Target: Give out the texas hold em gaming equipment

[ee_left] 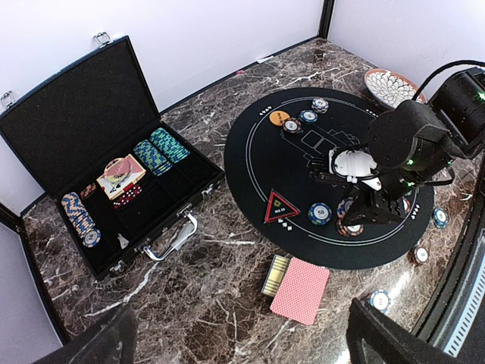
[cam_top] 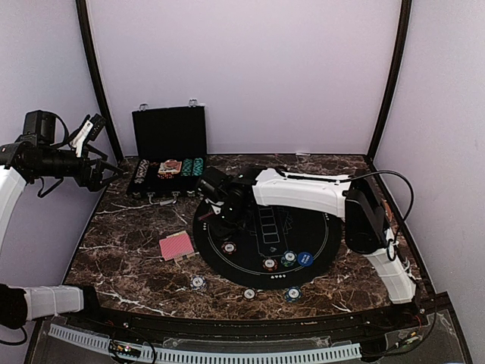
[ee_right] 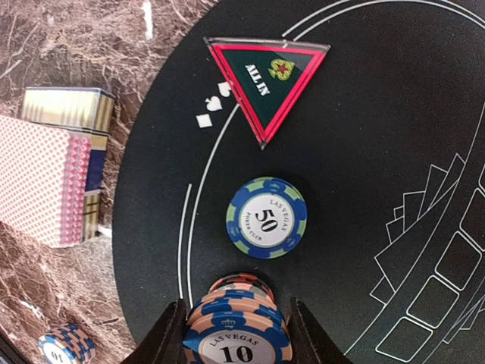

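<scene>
My right gripper (ee_right: 236, 305) is shut on a stack of orange-and-blue poker chips (ee_right: 236, 345) marked 10, low over the black round mat (ee_right: 364, 152). A darker chip (ee_right: 241, 282) peeks out just beyond the stack. A blue-and-green 50 chip (ee_right: 267, 218) lies ahead of it, and a red-edged triangular marker (ee_right: 265, 76) farther on. Red-backed playing cards (ee_left: 301, 290) lie on the marble beside their box (ee_left: 276, 274). My left gripper (cam_top: 102, 152) hangs open and empty, high at the far left. More chips (cam_top: 270, 264) and a blue marker disc (cam_top: 305, 258) sit on the mat's near side.
The open black case (ee_left: 114, 174) at the back left holds rows of chips and a card pack. A white patterned plate (ee_left: 388, 85) rests past the mat at the right. Loose chips (cam_top: 198, 282) lie on the marble near the front edge.
</scene>
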Controlling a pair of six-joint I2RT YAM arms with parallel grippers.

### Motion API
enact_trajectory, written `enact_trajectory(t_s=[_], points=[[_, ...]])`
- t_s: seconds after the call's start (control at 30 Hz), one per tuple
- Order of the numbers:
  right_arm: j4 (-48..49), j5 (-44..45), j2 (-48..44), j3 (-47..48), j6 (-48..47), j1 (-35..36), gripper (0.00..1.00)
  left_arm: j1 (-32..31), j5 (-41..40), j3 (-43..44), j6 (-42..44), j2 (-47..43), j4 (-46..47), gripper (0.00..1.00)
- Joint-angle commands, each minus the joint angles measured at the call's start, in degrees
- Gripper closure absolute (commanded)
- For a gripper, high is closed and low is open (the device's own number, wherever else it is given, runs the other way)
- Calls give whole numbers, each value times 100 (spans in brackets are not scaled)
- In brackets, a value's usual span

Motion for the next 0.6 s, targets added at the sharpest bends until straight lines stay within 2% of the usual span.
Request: enact_trajectory(t_s=[0.0,0.57], points=[[189,-93,-161,-45,76,34,81,33,112,26,100,-40,-41,1],[319,-383,252,-42,178,457,81,34,96,-14,102,-51,-30,1]])
